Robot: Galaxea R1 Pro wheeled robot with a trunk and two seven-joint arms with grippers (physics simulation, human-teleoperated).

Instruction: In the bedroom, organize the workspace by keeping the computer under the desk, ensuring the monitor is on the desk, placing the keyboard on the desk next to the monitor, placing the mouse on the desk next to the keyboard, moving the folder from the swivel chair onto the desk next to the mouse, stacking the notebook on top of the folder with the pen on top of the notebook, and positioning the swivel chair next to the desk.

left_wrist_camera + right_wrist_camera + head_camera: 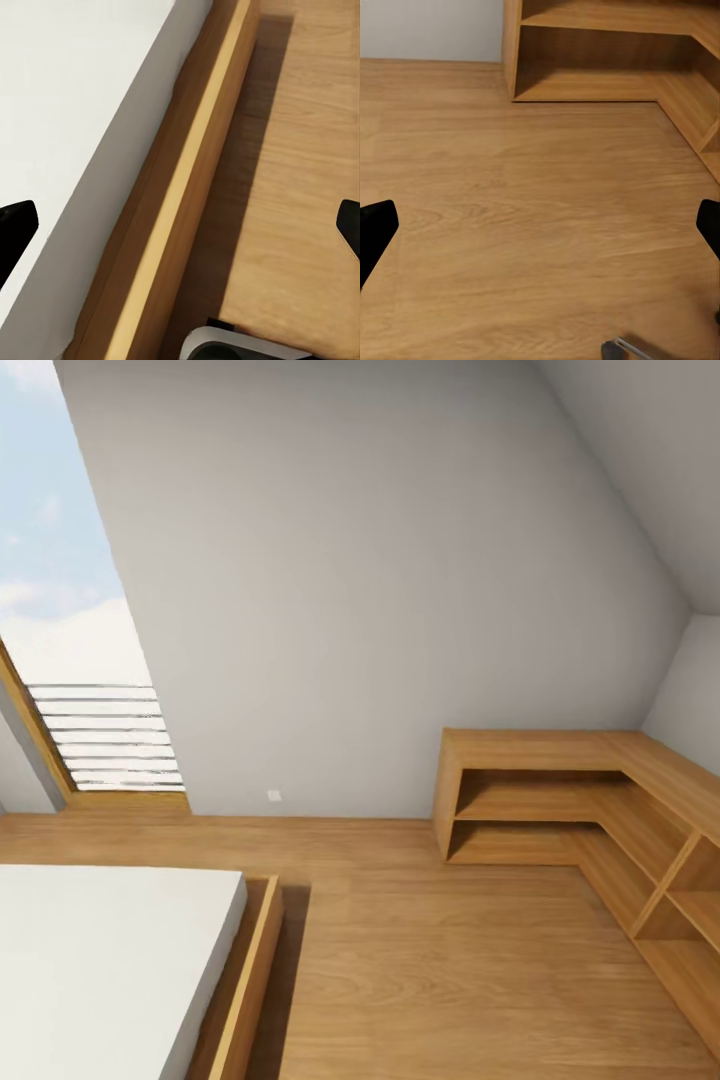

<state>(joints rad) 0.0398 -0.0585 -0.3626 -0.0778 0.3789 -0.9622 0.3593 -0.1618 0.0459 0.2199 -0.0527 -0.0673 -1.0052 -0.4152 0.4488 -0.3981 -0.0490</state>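
I am in the bedroom, facing a sloped grey-white wall [400, 560] over a light wood floor [430, 960]. The desk, swivel chair, computer, monitor, keyboard, mouse, folder, notebook and pen are out of view. My left gripper [180, 232] is open, its black fingertips [15, 232] spread wide above the edge of a bed and the floor beside it. My right gripper [540, 232] is open too, with black fingertips [375, 232] far apart over bare floorboards. Neither holds anything.
A bed with a white mattress [100, 960] and a wooden frame [245, 990] fills the near left. An L-shaped low light-wood shelf unit [560, 800] runs along the right corner. A tall window [60, 610] is at the left. Open floor lies between bed and shelves.
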